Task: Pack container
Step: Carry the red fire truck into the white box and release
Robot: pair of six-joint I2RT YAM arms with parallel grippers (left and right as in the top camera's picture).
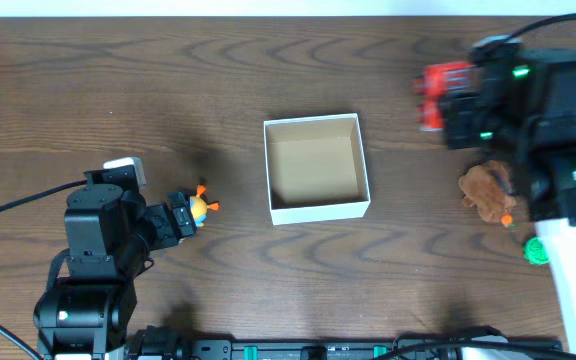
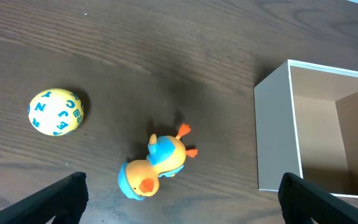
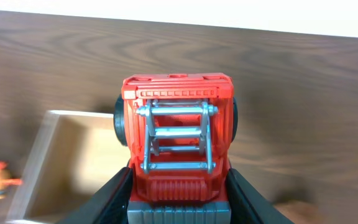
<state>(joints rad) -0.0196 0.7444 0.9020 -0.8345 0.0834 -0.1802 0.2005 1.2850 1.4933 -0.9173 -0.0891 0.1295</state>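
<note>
The container (image 1: 320, 210) sits open-topped at the middle of the worktop (image 1: 168, 90), tan inside facing up. The left jaws stand apart at its 9 o'clock, a duck (image 2: 156, 167) lying on the wood beyond their tips. In the left wrist view a yellow ball (image 2: 55, 112) rests at the duck's 10 o'clock. The right jaws are clamped on a red truck (image 3: 178, 124) at the container's 2 o'clock. A brown plush (image 1: 485, 190) lies at its 3 o'clock, a green toy (image 1: 536, 250) at 4.

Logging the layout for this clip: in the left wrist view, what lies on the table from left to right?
From the left: yellow ball printed with blue letters → orange-and-blue plastic duck toy → white cardboard container with a tan inside.
</note>
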